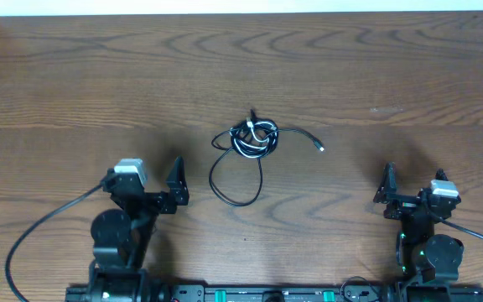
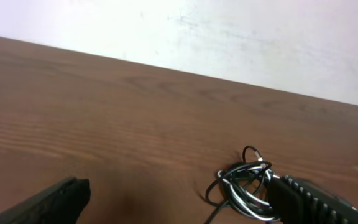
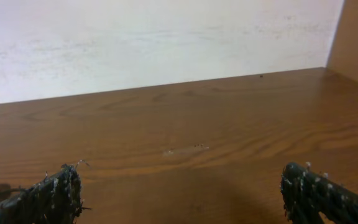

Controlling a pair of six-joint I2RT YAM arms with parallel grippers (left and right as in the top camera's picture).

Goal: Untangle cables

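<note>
I see thin, glossy black-and-white cables (image 1: 248, 143) knotted on the grained wooden table (image 1: 99, 84); left gripper (image 2: 178, 186) and right gripper (image 3: 180, 174) spread wide.

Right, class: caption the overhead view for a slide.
Tangled cables lie untouched on the table; left gripper and right gripper wait open.

In front of me the cables (image 1: 254, 138) lie in one small knot near the middle of the wooden table (image 1: 99, 84). The white cable (image 1: 243, 148) is coiled inside the knot, and black strands are wound over it. One black cable (image 1: 214, 180) leaves the knot and makes a wide flat loop toward my side. Another black strand runs out to the right and ends in a small plug (image 1: 320, 148), lying free on the wood.
</note>
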